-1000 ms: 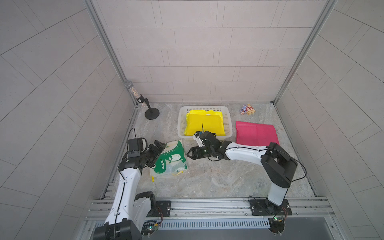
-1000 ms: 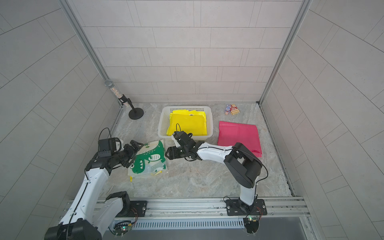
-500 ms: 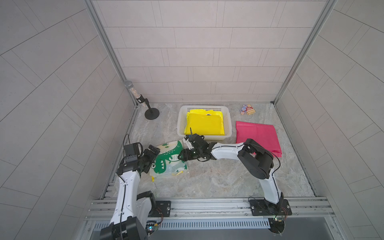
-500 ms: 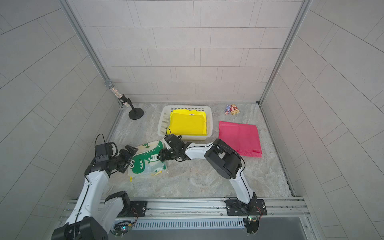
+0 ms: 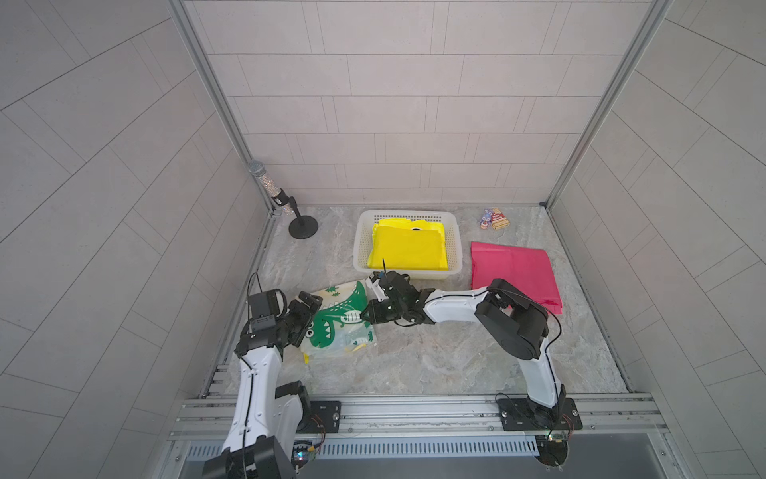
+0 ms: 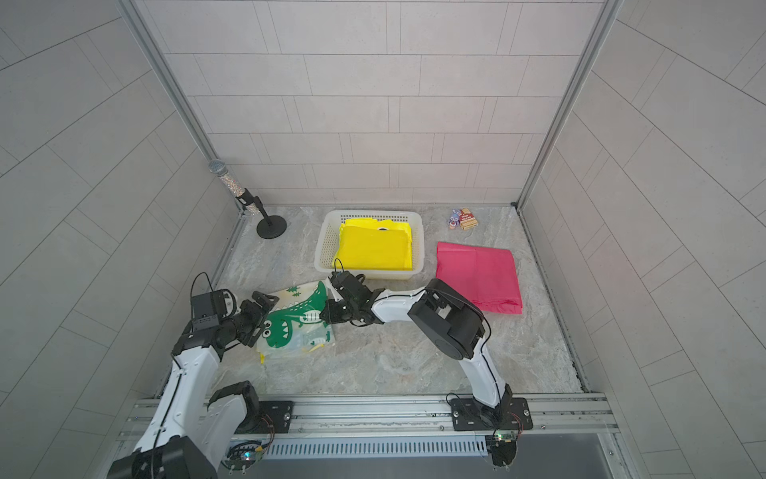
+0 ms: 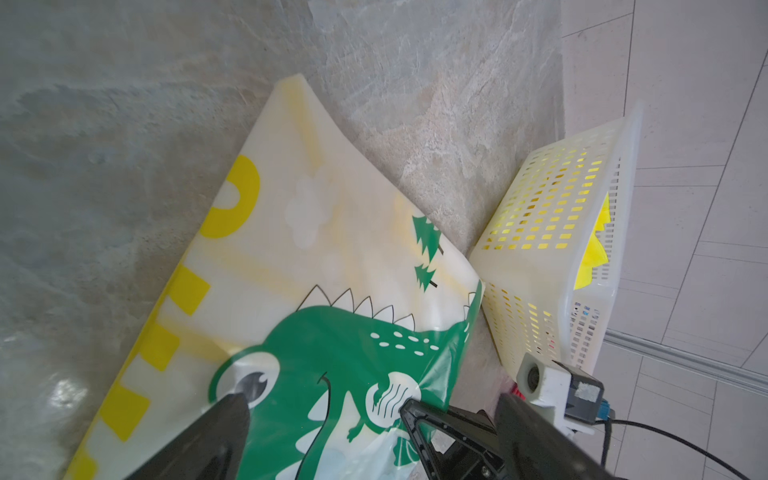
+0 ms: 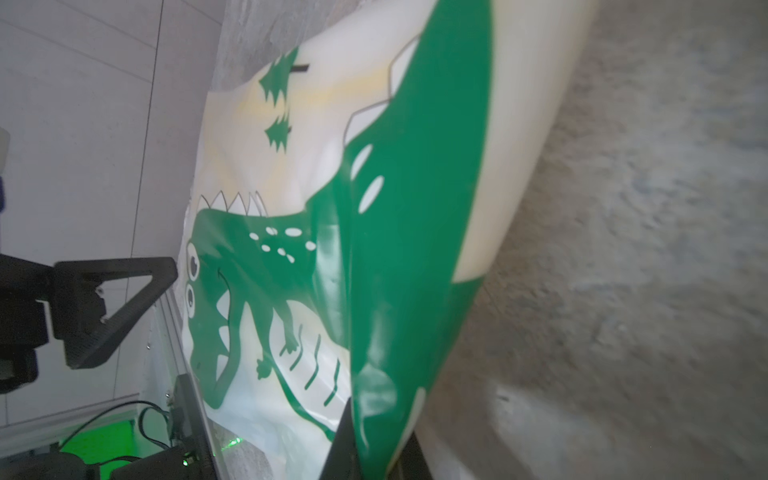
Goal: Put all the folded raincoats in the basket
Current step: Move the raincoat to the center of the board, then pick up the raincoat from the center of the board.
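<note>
Right hand first: clamped down on the green edge of the dino raincoat, on the side nearer the basket. Easiest to see from the right wrist, plastic nipped between the two fingers and curling up off the table right at the pinch. Jaws nearly together, just the plastic between them.

Left hand spread wide, parked at the opposite edge of the dino raincoat, one fingertip right by the dino's eye from the left wrist. Can't tell whether actually touching the plastic or just hovering over it.

As for the dino raincoat itself: lying mostly flat on the table between the two arms, outside the basket, far corner just beside the basket's near left corner. Same in both top views.

Basket sitting toward the back, middle of the table, with a folded yellow raincoat inside. Pink raincoat flat on the table just right of the basket, well apart from both hands. Also spotted: a mic on a stand in the back left corner and a small packet by the back wall.
</note>
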`<move>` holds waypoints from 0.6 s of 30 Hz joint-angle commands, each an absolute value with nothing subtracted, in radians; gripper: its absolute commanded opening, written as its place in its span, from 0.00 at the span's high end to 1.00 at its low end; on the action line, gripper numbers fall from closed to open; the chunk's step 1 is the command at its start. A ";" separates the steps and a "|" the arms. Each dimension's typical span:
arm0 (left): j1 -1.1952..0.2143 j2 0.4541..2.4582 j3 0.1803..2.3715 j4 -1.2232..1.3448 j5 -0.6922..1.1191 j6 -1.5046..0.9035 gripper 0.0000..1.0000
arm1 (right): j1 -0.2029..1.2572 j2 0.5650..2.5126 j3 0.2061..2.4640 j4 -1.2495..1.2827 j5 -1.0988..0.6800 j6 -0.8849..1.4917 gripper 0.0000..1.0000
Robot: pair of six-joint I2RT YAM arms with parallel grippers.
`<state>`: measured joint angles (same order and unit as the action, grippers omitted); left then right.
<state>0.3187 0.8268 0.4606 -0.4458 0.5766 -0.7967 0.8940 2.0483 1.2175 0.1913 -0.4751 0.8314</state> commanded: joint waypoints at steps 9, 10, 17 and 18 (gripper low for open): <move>0.292 0.805 0.467 -0.470 0.631 -0.807 0.00 | 0.897 1.803 1.040 0.038 -0.388 0.752 0.97; 0.263 0.809 0.470 -0.477 0.624 -0.805 0.00 | 0.891 1.782 1.016 0.032 -0.385 0.751 0.97; 0.000 0.921 0.477 -0.476 0.502 -0.798 0.00 | 0.827 1.663 0.817 0.084 -0.373 0.803 0.99; -0.021 0.938 0.473 -0.472 0.500 -0.792 0.00 | 0.816 1.649 0.790 0.098 -0.373 0.814 0.99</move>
